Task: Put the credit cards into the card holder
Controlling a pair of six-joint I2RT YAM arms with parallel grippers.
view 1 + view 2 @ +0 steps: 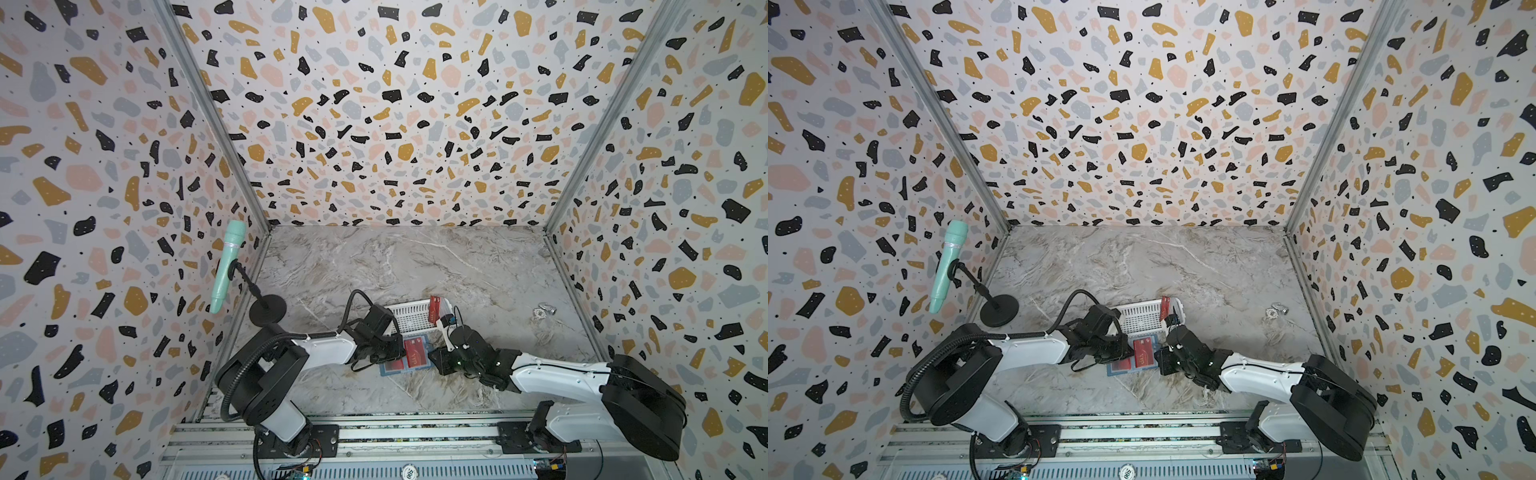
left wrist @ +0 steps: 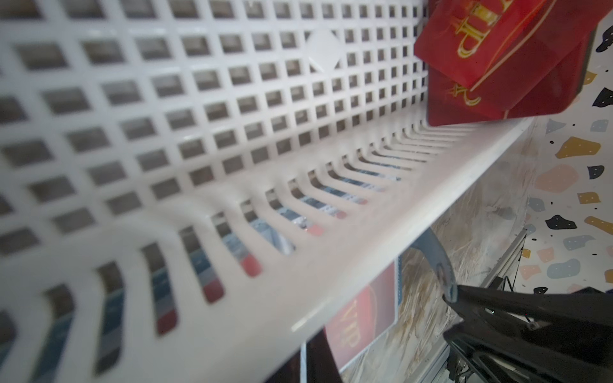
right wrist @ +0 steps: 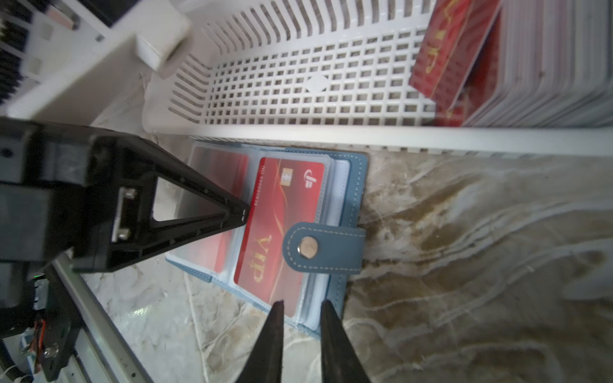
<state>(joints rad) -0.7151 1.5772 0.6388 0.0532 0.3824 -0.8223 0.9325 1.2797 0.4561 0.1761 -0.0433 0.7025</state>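
The blue card holder (image 3: 346,185) lay open on the worktop (image 3: 464,265) at 6 o'clock from the white basket (image 3: 331,134), a red VIP card (image 3: 275,225) showing on top. The left claw (image 3: 243,216) was shut, its tip touching the clear sleeves (image 3: 338,185). The right claw (image 3: 302,310) was open a little, holding nothing.

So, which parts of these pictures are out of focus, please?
Left wrist view: the near basket wall is blurred, the cards are sharper. Right wrist view: the wallet is sharp, the cards in the basket are soft. Both top views: sharp, evenly lit.
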